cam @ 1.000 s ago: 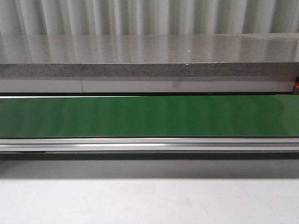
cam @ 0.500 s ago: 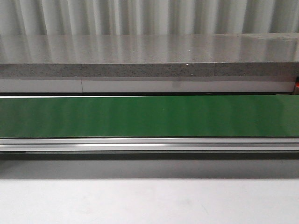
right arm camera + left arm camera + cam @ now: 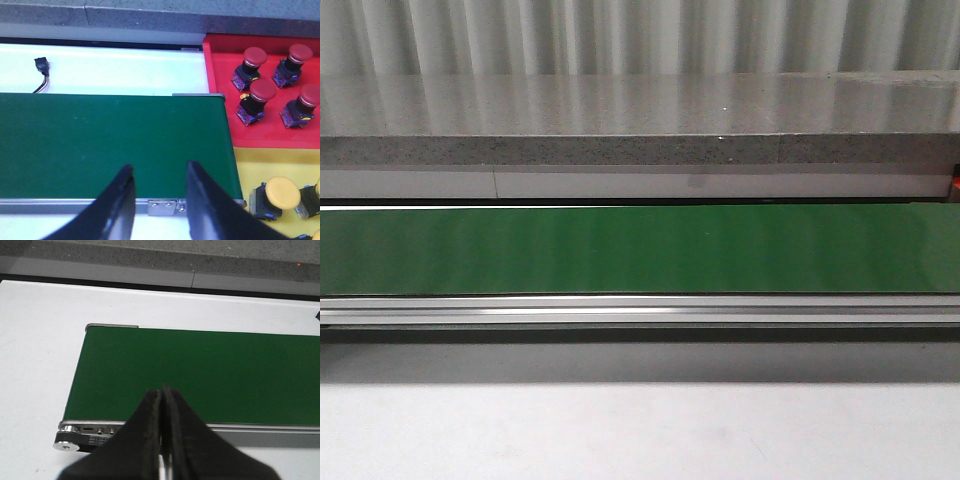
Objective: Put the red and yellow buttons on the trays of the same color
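- Buttons: none lies on the belt (image 3: 640, 250). The red buttons (image 3: 262, 95), four that I can see, stand in the red tray (image 3: 220, 75), and the yellow buttons (image 3: 280, 195) stand in the yellow tray (image 3: 250, 165) right beside it, both just past the belt's end on the right arm's side.
- The left tool (image 3: 162, 405) hangs over the near rail at the belt's other end, its tips pressed together on nothing.
- The right tool (image 3: 159, 185) hovers over the near rail close to the trays, spread to a moderate gap and empty.
- Risk, as I judge it: the left tool with its tips together cannot take a button arriving on the belt; it must spread first or it will knock the piece over.
- Risk: a button riding to the belt's end near the trays might tip off before it is caught.
- Risk: the trays touch, so a careless drop near the seam could land in the wrong colour, or topple buttons already standing.
- Surface and room: a white counter (image 3: 35, 340) carries the green belt in its metal frame; a small black plug with wires (image 3: 41, 67) lies beyond the belt. Behind runs a grey speckled ledge (image 3: 640, 125) and a ribbed wall (image 3: 640, 35).
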You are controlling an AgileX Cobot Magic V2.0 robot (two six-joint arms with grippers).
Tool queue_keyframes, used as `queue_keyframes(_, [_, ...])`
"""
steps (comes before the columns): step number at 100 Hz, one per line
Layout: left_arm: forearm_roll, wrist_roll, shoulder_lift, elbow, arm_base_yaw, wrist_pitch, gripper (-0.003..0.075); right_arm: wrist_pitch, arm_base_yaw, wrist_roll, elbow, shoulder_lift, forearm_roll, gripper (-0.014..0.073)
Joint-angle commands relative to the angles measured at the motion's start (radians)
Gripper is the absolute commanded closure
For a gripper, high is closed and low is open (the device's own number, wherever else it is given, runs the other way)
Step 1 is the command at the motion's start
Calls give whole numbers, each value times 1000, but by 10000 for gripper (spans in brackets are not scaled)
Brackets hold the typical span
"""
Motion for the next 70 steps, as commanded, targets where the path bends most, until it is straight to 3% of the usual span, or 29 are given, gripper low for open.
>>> queue_keyframes(1, [-10,-3,-1,-27,-7,-74,740,-61,3,-13,-11,-29,-12,485])
queue_keyframes(19, [-10,-3,-1,-27,-7,-74,740,-68,3,-13,-11,-53,-12,665])
queue_keyframes(70, [-10,-3,-1,-27,-7,-74,740,-68,3,-13,-11,-53,-12,661])
